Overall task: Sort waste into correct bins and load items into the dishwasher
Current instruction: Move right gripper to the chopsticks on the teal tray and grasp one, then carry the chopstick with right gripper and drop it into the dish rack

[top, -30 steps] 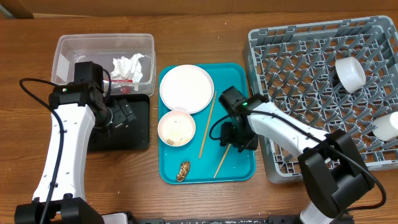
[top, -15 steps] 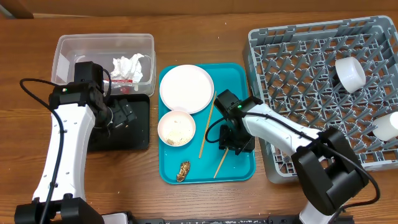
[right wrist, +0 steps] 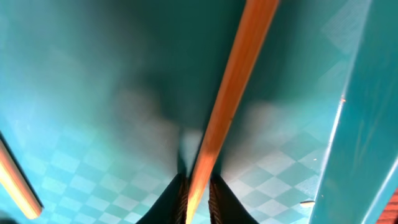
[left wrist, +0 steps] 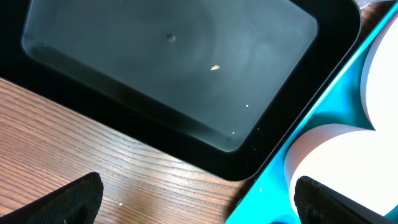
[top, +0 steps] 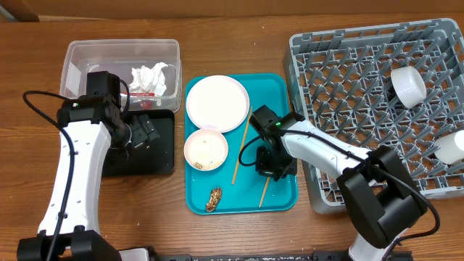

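My right gripper (top: 274,165) is down on the teal tray (top: 279,199), shut on one wooden chopstick (top: 264,190). In the right wrist view the chopstick (right wrist: 233,93) runs up from between the closed fingertips of that gripper (right wrist: 199,190). The other chopstick (top: 241,148) lies beside the cream bowl (top: 206,148), which holds rice-like grains. A white plate (top: 217,103) sits behind the bowl, and a brown food scrap (top: 214,199) lies in front of it. My left gripper (top: 141,134) hangs open and empty over the black tray (top: 156,163). The clear tub (top: 87,58) holds a crumpled napkin (top: 150,78).
The grey dish rack (top: 348,87) fills the right side, with a white cup (top: 408,85) and another pale dish (top: 453,147) inside. The left wrist view shows the black tray (left wrist: 174,68), a crumb (left wrist: 214,67), the teal tray edge (left wrist: 292,180) and the bowl (left wrist: 329,155).
My right gripper has closed onto the chopstick, whose near end has swung slightly right. The left arm has stayed still.
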Controlling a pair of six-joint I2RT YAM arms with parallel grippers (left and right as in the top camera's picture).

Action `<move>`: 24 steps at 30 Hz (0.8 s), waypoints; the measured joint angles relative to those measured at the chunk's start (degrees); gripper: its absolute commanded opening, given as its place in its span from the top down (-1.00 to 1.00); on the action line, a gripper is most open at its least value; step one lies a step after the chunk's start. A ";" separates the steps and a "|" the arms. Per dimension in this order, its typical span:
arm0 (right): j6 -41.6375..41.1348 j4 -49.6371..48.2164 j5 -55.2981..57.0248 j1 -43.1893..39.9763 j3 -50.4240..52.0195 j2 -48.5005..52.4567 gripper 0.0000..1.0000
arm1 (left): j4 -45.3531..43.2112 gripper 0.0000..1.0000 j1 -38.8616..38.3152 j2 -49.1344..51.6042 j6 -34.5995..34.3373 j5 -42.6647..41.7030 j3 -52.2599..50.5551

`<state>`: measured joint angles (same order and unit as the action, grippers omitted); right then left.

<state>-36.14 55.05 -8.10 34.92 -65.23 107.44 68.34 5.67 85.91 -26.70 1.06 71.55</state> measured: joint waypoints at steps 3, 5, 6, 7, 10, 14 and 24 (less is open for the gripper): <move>0.13 -0.11 -0.33 0.00 0.00 0.04 0.72 | 0.00 -1.00 0.00 0.00 0.00 0.02 0.00; 0.20 -0.15 -0.57 0.00 0.00 0.07 0.72 | 0.00 -1.00 0.00 0.00 0.00 0.02 0.00; 0.24 -0.13 -0.66 0.00 0.00 0.07 0.72 | 0.00 -1.00 0.00 0.00 0.00 0.02 0.00; 0.46 -0.20 -0.72 0.00 0.00 0.09 0.74 | 0.00 -0.99 0.00 0.00 0.00 0.02 0.00; 1.01 -0.35 -1.09 0.00 -0.09 0.09 0.91 | 0.00 -1.00 0.00 0.00 0.00 0.02 0.00; 1.66 0.42 -1.46 -0.02 -1.18 0.52 0.92 | 0.00 -0.99 0.00 0.00 0.00 0.00 0.00; 7.26 11.41 -0.61 -0.61 -14.16 0.70 0.92 | -0.13 -0.99 0.00 0.00 0.00 -0.15 0.00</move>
<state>-28.88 66.46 -8.71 34.30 -79.40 108.14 68.20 5.67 85.91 -26.70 0.91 71.55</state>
